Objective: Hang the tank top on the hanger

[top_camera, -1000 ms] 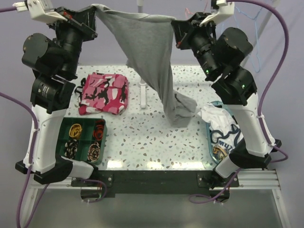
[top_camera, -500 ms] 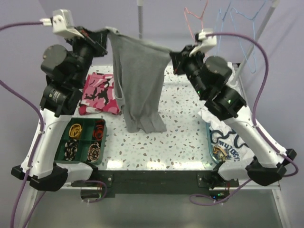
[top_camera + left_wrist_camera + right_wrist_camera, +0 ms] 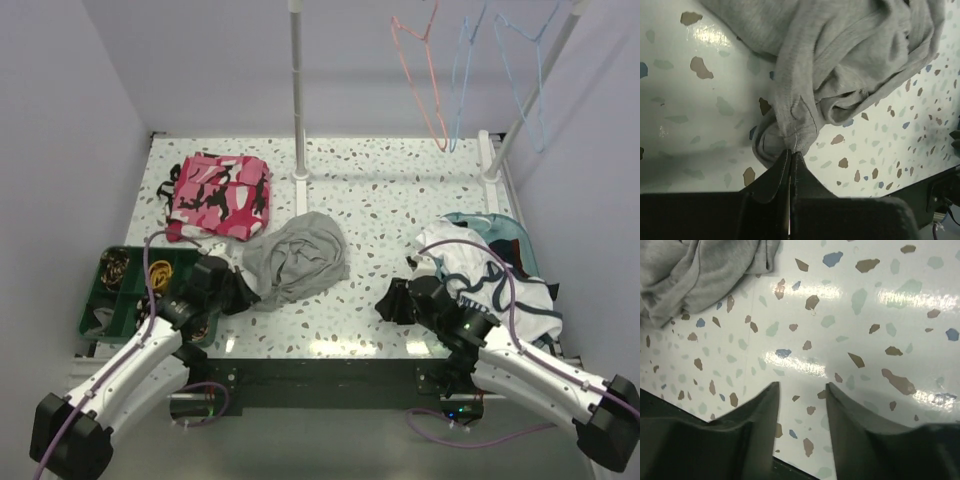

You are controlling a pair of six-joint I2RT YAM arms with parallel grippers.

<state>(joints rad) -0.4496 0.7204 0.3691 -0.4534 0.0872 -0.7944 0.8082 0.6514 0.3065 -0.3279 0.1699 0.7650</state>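
The tank top lies in a crumpled grey heap on the bench, a little left of centre in the overhead view. The hanger dangles at the upper right of that frame, well apart from it.

The left jaws are pinched together on a fold of the garment's stitched hem at its lower left corner. The wrist view shows the cloth bunched right at their tips. The right jaws stand narrowly parted over bare speckled bench with nothing between them, and the grey cloth reaches only the upper left of their view.

The cotton looks light and limp, so it will likely sag, twist and fold over itself when lifted. One pinch would gather it into a rope rather than open it. The better holds are probably the two shoulder straps or the neckline seam — the stitched edges should slip less than the loose body cloth. In this heap I cannot tell which edge is which.

By count:
- one tank top
- one pink-red hanger
- two light blue hangers beside it
- one pink camouflage garment at upper left
- one white lettered garment at the right
- one green compartment tray at the left
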